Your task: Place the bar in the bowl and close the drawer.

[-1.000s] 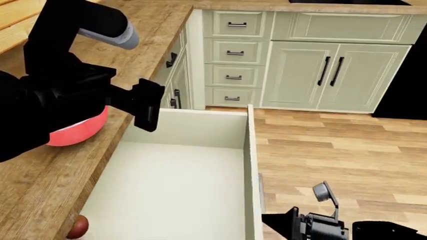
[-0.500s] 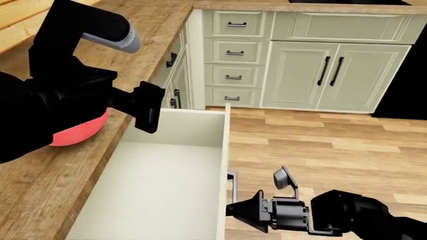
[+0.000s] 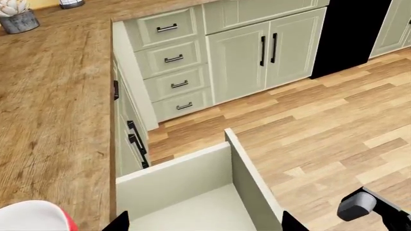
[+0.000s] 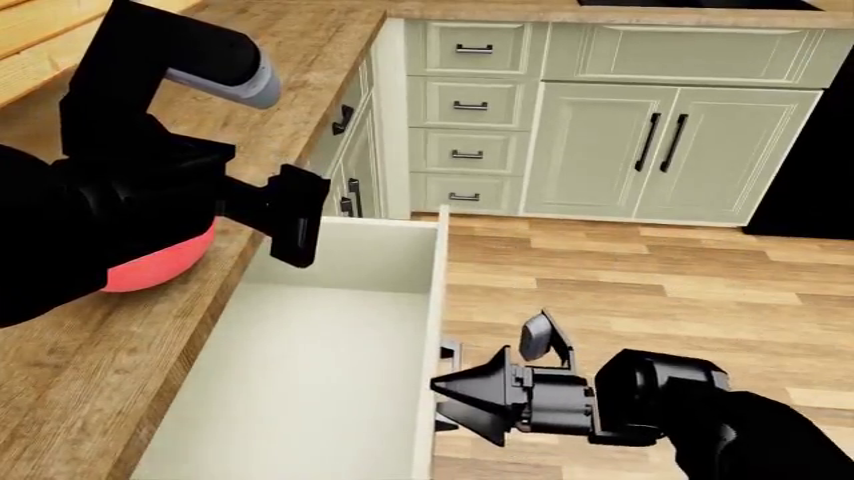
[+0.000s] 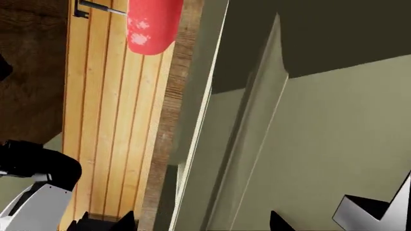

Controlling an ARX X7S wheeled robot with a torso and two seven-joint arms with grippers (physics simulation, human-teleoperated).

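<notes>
The wide pale sage-green drawer with a plain white inside (image 4: 320, 370) is seen pushed in further than half a second ago: its front panel, earlier at about mid-frame in the head view, now lies closer to the worktop edge, with the right gripper (image 4: 454, 395) pressed against its outer face beside the black bar handle. It is judged that closing is well under way but not finished, since much of the white interior is still exposed. The right gripper is open; its pointed tips appear spread apart at the panel.

The coral-red round bowl (image 4: 158, 262) rests on the wooden worktop (image 4: 287, 90), beneath the left arm, to the left of the left gripper (image 4: 294, 215), whose tips are also spread apart. The confetti-dotted bar is not visible in any view; it may lie in the bowl, hidden by the left arm.

Beyond the left gripper, a stack of narrower matching drawers (image 4: 467, 110) and the cabinet doors (image 4: 661, 145) are seen. Nothing is seen between the drawer front and the cabinet to block its travel.
</notes>
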